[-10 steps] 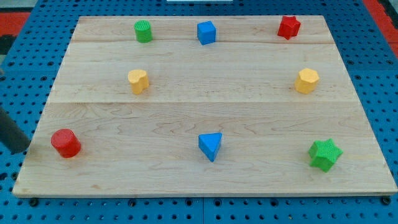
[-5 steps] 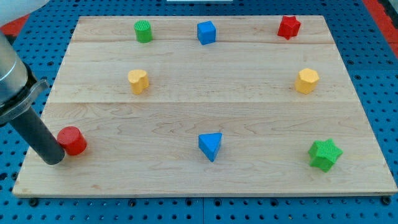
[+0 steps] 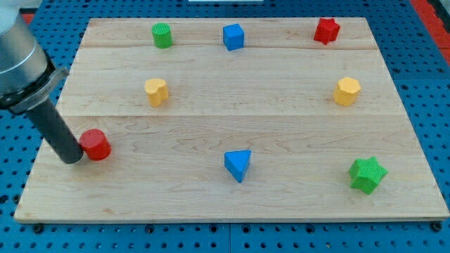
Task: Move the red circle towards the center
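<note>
Camera view, the only one on hand: the red circle point(image 3: 95, 144) sits near the left edge of the wooden board point(image 3: 232, 204), in the nearer half, well apart from every other block. My tip point(image 3: 72, 159) rests touching its left side, slightly to the near side of it, with the dark rod slanting up and away to the left. There is no pincer on this arm to be wide or narrow, only the rod, and nothing is held.

Toward the board's middle lie the blue triangle point(image 3: 238, 164), near and right of the red circle, and the yellow block point(image 3: 156, 91), farther off. At the far edge stand the green cylinder point(image 3: 162, 34), the blue cube point(image 3: 233, 36) and the red star point(image 3: 326, 30); at the right are another yellow block point(image 3: 346, 91) and the green star point(image 3: 368, 174).

I judge the red circle to be light, rigid and hard, likely to slide easily on the smooth wood. Being round, it could roll off the rod's side if pushed off-centre. Contact is best on its left face, opposite the centre, with the push aimed right and slightly far.
</note>
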`<state>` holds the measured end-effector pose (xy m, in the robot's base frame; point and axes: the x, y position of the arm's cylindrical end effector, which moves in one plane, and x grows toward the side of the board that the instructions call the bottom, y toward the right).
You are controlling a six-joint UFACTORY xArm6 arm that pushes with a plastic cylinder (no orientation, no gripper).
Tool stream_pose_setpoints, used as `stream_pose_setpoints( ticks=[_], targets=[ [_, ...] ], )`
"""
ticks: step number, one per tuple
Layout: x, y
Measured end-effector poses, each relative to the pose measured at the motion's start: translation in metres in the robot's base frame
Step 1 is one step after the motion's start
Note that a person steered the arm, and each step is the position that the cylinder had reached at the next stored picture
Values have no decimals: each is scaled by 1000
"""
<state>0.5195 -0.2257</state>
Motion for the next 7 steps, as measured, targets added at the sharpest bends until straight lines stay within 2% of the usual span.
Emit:
stream_pose_setpoints(
  ticks=[2,7],
  targets=[
    [-28,10],
    [-28,69]
  ],
)
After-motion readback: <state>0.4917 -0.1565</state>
